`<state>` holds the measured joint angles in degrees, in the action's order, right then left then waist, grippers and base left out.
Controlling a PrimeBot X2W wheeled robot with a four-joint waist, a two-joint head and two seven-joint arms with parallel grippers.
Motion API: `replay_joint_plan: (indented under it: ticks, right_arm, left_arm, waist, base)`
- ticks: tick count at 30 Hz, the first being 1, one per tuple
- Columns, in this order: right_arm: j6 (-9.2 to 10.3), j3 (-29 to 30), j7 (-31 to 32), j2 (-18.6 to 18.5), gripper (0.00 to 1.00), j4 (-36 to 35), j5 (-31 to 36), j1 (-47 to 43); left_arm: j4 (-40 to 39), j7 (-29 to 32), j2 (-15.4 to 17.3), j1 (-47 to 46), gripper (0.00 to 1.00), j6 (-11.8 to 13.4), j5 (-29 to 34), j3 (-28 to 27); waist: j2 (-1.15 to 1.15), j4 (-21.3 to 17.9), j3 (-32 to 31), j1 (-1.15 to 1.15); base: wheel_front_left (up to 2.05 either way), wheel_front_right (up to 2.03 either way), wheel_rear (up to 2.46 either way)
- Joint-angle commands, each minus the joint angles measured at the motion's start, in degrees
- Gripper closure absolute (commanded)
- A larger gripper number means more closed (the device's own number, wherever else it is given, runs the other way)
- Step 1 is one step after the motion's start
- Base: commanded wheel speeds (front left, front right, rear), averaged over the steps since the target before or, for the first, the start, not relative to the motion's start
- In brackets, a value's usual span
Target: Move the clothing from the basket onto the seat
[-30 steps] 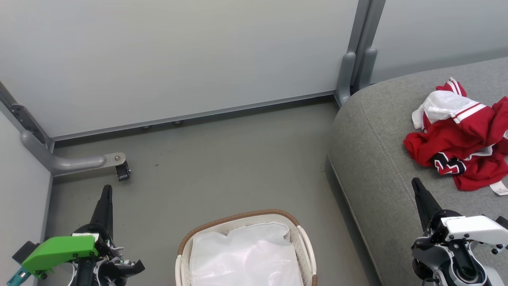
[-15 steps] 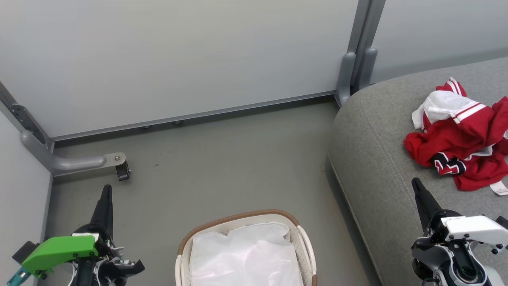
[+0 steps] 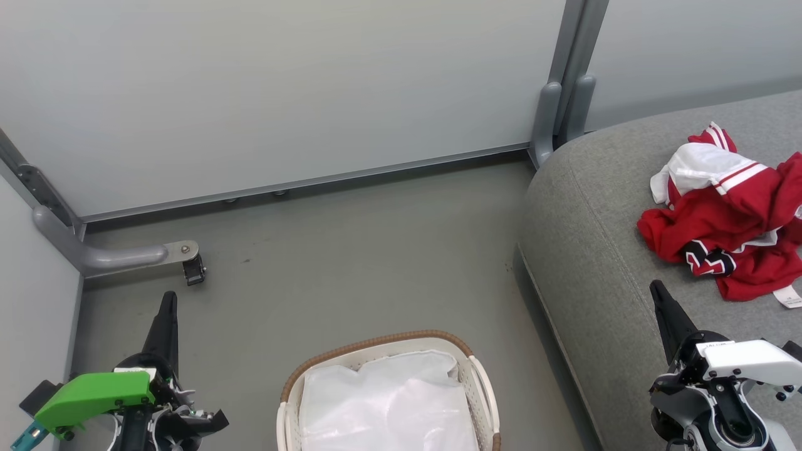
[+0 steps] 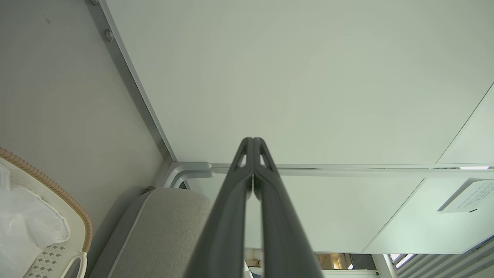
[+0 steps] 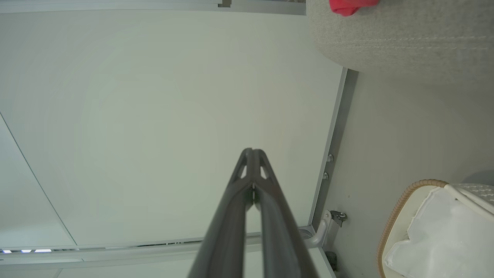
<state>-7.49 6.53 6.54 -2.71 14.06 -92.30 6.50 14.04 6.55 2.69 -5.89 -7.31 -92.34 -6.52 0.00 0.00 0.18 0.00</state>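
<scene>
At bottom centre of the head view, the white basket holds a crumpled white liner. The red clothing lies heaped on the grey seat at right. The left fingers and right fingers are pressed together, holding nothing.

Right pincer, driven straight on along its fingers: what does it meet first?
Probably the pale wall panel: the shut right pincer points at it, with the seat off to one side. Depth is unclear.
</scene>
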Motion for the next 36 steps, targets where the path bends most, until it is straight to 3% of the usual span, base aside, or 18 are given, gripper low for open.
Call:
replay_joint_plan:
  ticks: [1,36]
  right_arm:
    - [0.0,0.1,0.19,-0.32,1.0,-0.18,-0.22,-0.6]
    - [0.0,0.09,0.18,-0.32,1.0,-0.18,-0.22,-0.6]
  left_arm:
    - [-0.09,0.15,0.36,-0.65,1.0,-0.38,-0.17,-0.12]
    - [-0.1,0.15,0.36,-0.65,1.0,-0.38,-0.17,-0.12]
  waist:
    - [0.0,0.0,0.0,0.0]
    - [0.0,0.0,0.0,0.0]
  base:
    - [0.0,0.0,0.0]
    - [0.0,0.0,0.0]
